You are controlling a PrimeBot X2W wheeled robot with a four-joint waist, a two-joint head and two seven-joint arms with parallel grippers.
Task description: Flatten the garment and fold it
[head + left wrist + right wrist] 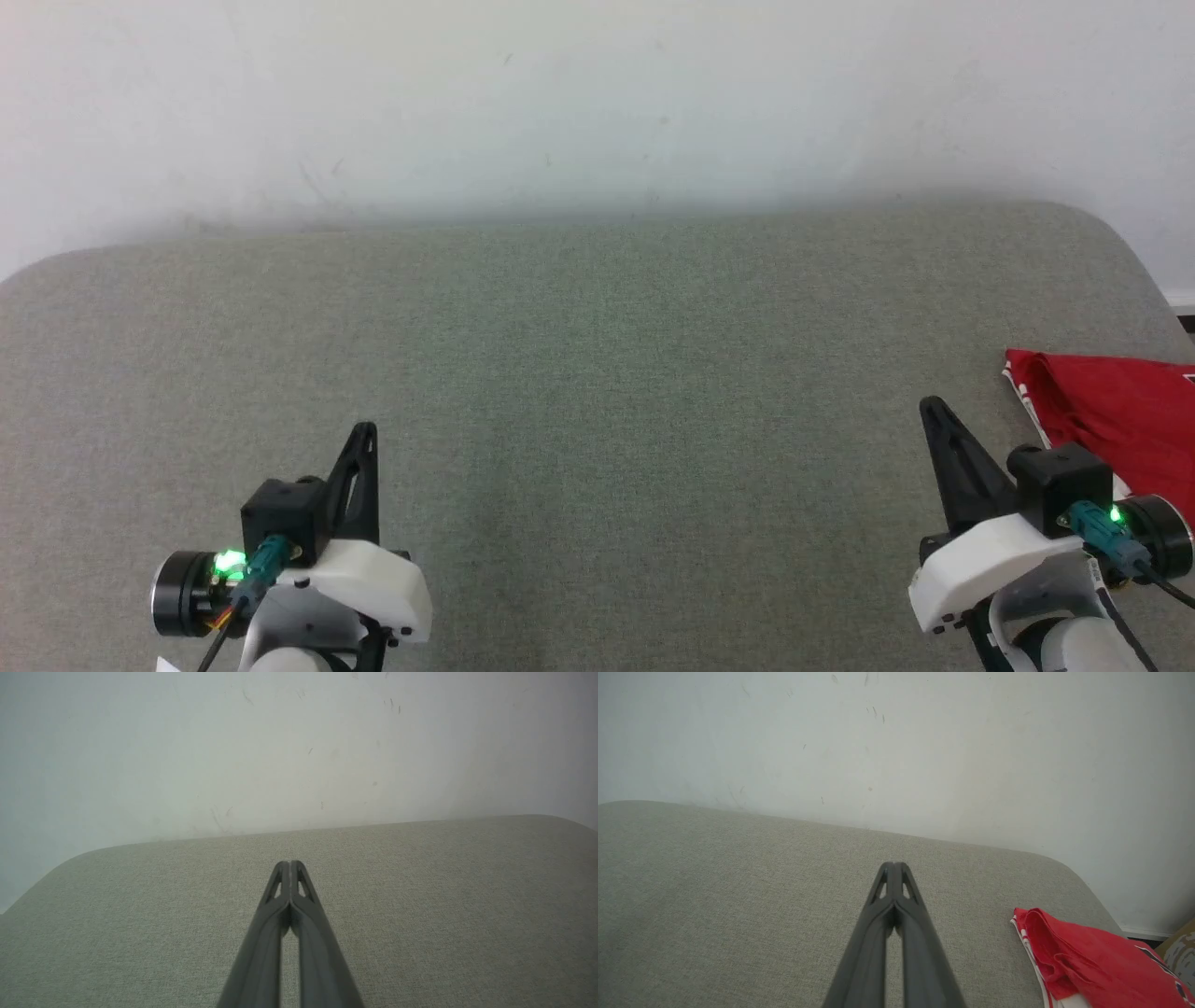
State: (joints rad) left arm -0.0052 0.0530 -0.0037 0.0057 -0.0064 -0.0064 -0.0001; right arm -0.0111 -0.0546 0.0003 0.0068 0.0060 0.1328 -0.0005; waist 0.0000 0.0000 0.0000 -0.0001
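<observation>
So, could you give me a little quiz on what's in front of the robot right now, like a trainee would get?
1. True or false: the red shirt lies crumpled at the right edge of the grey surface.
2. Which is nearer the shirt: A, left hand; B, right hand?
3. Fill in: both hands are ___ (open or shut).
Key: 1 true; 2 B; 3 shut.

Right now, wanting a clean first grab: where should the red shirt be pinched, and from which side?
Pinch the garment at the raised rolled fold along its left edge, coming from the bare cushion side with the right gripper, opened first. It lies bunched, so that ridge likely pinches easiest.
</observation>
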